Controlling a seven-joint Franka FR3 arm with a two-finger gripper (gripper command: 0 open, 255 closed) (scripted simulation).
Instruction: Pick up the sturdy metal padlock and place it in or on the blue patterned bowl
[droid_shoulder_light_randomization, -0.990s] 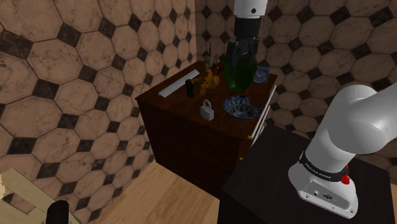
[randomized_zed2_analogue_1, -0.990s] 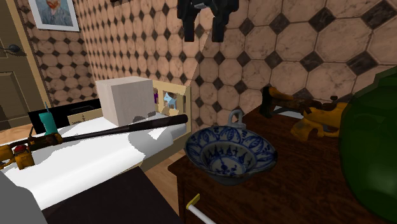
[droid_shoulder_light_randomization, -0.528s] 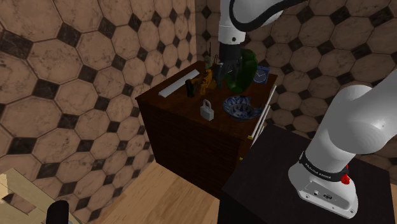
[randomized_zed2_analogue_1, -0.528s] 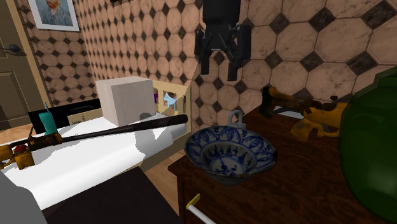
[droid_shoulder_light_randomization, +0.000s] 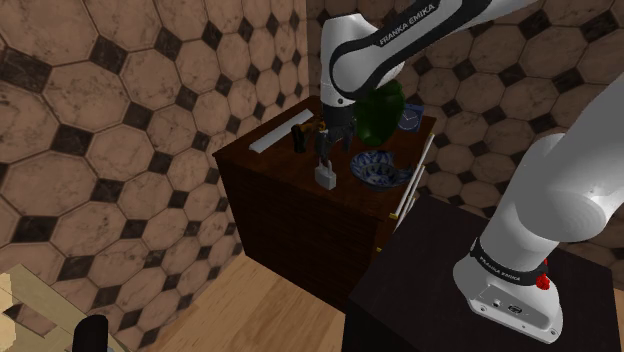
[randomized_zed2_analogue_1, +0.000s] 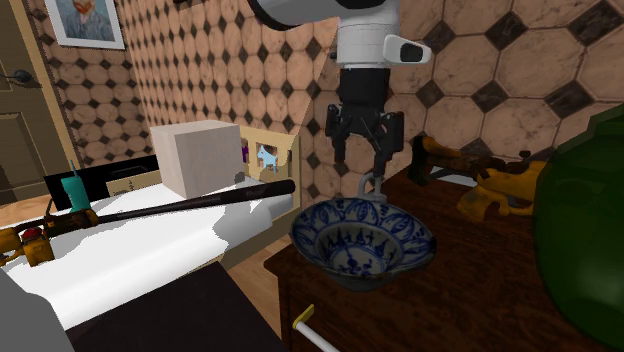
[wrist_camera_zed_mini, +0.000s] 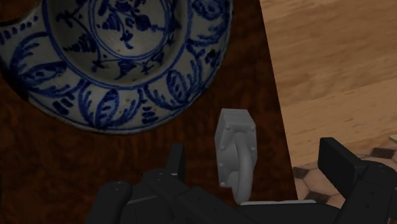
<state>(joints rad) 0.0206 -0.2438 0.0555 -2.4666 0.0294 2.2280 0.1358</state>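
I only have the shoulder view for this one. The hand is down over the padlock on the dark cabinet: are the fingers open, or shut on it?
Observer: Open. In the wrist view the gripper has its fingers standing apart, with the grey padlock between them and touched by neither.
Operator: Is anything in the bowl?
Observer: No. The second exterior view looks into the blue-and-white bowl, and its inside is bare.
Operator: Does the padlock lean on the bowl?
Observer: No. The wrist view shows a strip of the cabinet top between the padlock and the bowl's rim.
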